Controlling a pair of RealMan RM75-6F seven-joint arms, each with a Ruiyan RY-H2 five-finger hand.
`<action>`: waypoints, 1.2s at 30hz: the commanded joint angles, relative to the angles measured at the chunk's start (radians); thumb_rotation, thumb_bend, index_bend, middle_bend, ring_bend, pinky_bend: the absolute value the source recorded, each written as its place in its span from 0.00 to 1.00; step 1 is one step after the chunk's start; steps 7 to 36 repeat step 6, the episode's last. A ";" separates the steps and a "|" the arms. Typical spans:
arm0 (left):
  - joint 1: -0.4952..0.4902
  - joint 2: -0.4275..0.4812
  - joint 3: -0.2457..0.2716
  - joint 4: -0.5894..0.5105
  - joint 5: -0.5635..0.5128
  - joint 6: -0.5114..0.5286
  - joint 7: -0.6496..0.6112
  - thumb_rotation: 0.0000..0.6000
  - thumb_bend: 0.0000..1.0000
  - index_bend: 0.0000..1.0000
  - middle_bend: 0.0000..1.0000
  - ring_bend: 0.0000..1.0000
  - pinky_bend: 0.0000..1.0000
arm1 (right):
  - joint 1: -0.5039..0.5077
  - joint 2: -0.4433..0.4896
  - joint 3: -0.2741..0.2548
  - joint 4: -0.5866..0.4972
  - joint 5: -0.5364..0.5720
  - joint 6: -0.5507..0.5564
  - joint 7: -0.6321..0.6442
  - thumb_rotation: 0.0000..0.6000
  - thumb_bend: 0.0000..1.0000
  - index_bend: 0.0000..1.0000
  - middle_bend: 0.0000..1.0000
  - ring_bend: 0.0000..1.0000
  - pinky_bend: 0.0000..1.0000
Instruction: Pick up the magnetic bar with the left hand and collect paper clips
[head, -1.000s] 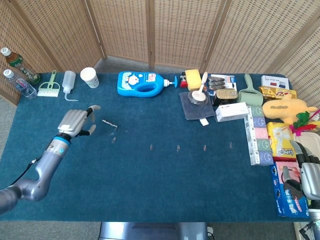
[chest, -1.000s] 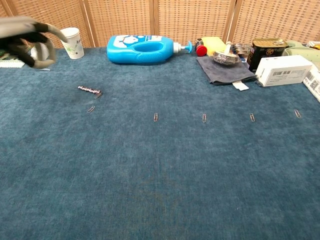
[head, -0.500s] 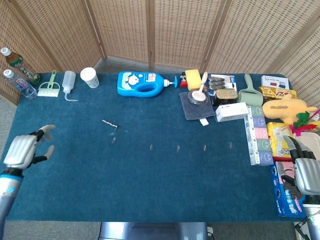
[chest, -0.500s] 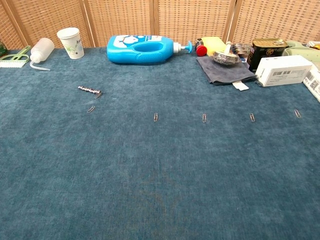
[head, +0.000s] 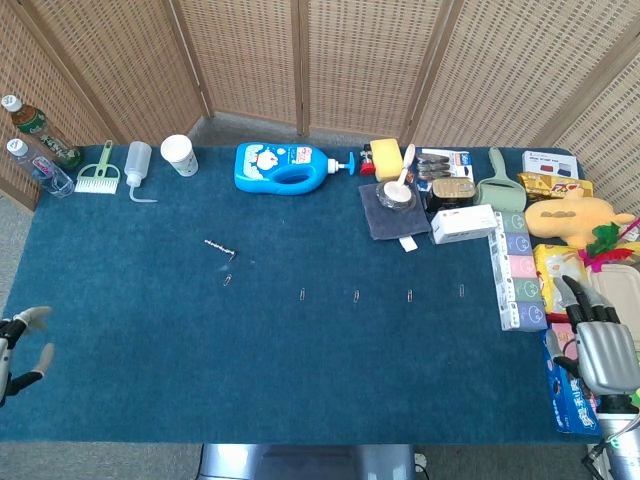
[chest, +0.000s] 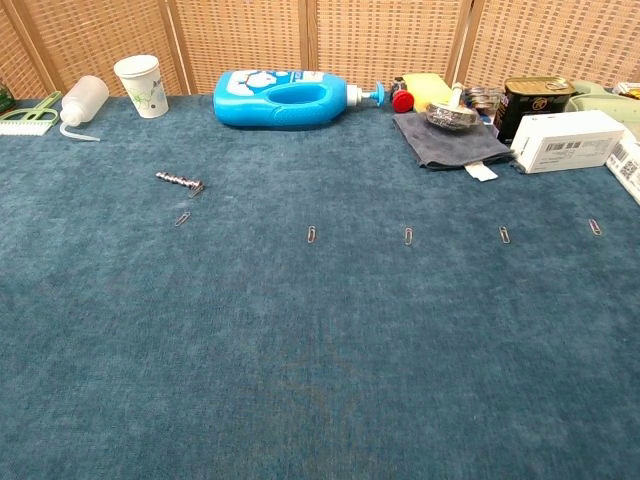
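Magnetic bar (head: 218, 247) on the cloth, well apart from empty, spread left robot hand (head: 15, 345).

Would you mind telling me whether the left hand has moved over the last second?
Yes. The left hand has drawn back from beside the magnetic bar toward the near left table edge, empty, and away from the white cup.

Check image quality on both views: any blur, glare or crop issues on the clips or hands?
Head view: evenly lit, sharp, no glare; left hand is cut by the frame edge, right hand is whole. Paper clips are tiny but distinct. Chest view: magnetic bar and clips crisp, soft shadows; neither hand shows.
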 joint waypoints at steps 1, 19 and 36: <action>0.005 -0.005 -0.005 -0.005 -0.002 -0.016 0.034 0.97 0.37 0.27 0.40 0.38 0.62 | 0.000 -0.001 -0.003 0.008 0.001 -0.004 0.004 1.00 0.50 0.00 0.10 0.07 0.16; -0.004 -0.007 -0.032 -0.019 -0.008 -0.036 0.050 0.97 0.37 0.27 0.38 0.34 0.52 | 0.000 -0.003 -0.005 0.017 0.012 -0.013 0.012 1.00 0.50 0.00 0.10 0.06 0.16; -0.004 -0.007 -0.032 -0.019 -0.008 -0.036 0.050 0.97 0.37 0.27 0.38 0.34 0.52 | 0.000 -0.003 -0.005 0.017 0.012 -0.013 0.012 1.00 0.50 0.00 0.10 0.06 0.16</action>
